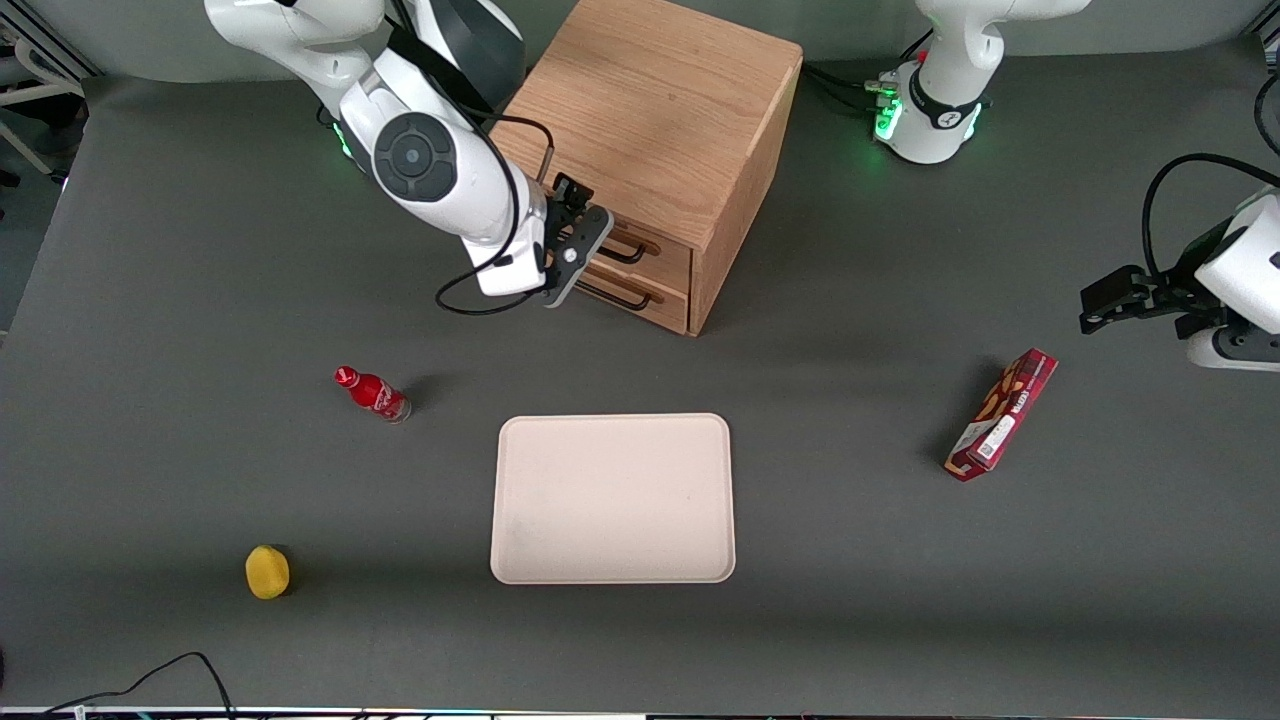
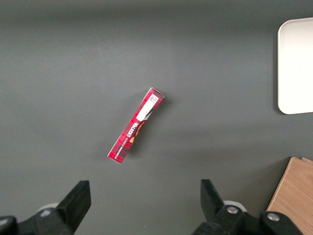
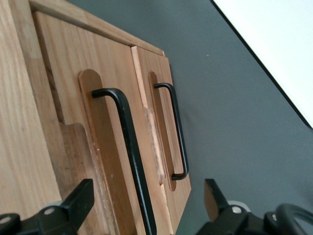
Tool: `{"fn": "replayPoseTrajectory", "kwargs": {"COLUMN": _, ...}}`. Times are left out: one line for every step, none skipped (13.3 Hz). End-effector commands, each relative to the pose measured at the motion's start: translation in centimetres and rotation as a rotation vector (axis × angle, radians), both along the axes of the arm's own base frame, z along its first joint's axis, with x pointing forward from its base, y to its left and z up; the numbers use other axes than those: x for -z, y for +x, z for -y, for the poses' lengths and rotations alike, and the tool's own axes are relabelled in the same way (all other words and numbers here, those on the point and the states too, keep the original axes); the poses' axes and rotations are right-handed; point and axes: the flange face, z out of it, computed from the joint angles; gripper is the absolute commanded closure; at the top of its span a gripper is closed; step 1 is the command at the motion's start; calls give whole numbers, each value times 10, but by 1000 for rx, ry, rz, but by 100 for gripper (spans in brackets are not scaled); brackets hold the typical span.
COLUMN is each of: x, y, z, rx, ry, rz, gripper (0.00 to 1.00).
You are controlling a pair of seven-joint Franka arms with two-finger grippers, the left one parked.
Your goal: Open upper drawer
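Observation:
The oak cabinet stands at the back of the table, its two drawers facing the front camera. The upper drawer has a light oak front and a thin black bar handle; its front looks flush with the lower drawer. My right gripper is right in front of the drawers, higher than the upper handle. In the right wrist view the gripper is open, and the upper drawer's handle appears between its fingers without touching them. The lower drawer's handle lies beside it.
A beige tray lies nearer the front camera than the cabinet. A red bottle and a yellow object lie toward the working arm's end. A red box lies toward the parked arm's end and also shows in the left wrist view.

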Motion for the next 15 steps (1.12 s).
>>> {"fn": "replayPoseTrajectory", "kwargs": {"x": 8, "y": 1, "z": -4, "rx": -51, "ry": 9, "rz": 22, "gripper": 0}}
{"fn": "replayPoseTrajectory", "kwargs": {"x": 8, "y": 2, "z": -3, "rx": -58, "ry": 4, "rz": 34, "gripper": 0}}
{"fn": "replayPoseTrajectory", "kwargs": {"x": 11, "y": 2, "z": -3, "rx": -67, "ry": -2, "rz": 42, "gripper": 0}}
{"fn": "replayPoseTrajectory", "kwargs": {"x": 14, "y": -2, "z": -8, "rx": -81, "ry": -1, "rz": 50, "gripper": 0}}
{"fn": "replayPoseTrajectory", "kwargs": {"x": 15, "y": -3, "z": -10, "rx": -83, "ry": 0, "rz": 53, "gripper": 0}}
{"fn": "replayPoseTrajectory", "kwargs": {"x": 18, "y": -3, "z": -10, "rx": -83, "ry": -1, "rz": 50, "gripper": 0}}
{"fn": "replayPoseTrajectory", "kwargs": {"x": 22, "y": -4, "z": -10, "rx": -79, "ry": 2, "rz": 57, "gripper": 0}}
{"fn": "replayPoseTrajectory", "kwargs": {"x": 24, "y": -5, "z": -10, "rx": -79, "ry": 1, "rz": 57, "gripper": 0}}
{"fn": "replayPoseTrajectory", "kwargs": {"x": 25, "y": -5, "z": -10, "rx": -78, "ry": 2, "rz": 58, "gripper": 0}}
{"fn": "replayPoseTrajectory", "kwargs": {"x": 24, "y": -5, "z": -11, "rx": -78, "ry": 4, "rz": 62, "gripper": 0}}
{"fn": "replayPoseTrajectory", "kwargs": {"x": 27, "y": -4, "z": -10, "rx": -76, "ry": 5, "rz": 62, "gripper": 0}}
{"fn": "replayPoseTrajectory", "kwargs": {"x": 29, "y": -5, "z": -10, "rx": -73, "ry": 7, "rz": 67, "gripper": 0}}
{"fn": "replayPoseTrajectory", "kwargs": {"x": 30, "y": -5, "z": -10, "rx": -73, "ry": 6, "rz": 69, "gripper": 0}}
{"fn": "replayPoseTrajectory", "kwargs": {"x": 31, "y": -4, "z": -9, "rx": -76, "ry": 2, "rz": 76, "gripper": 0}}
{"fn": "replayPoseTrajectory", "kwargs": {"x": 32, "y": -3, "z": -9, "rx": -83, "ry": -7, "rz": 85, "gripper": 0}}
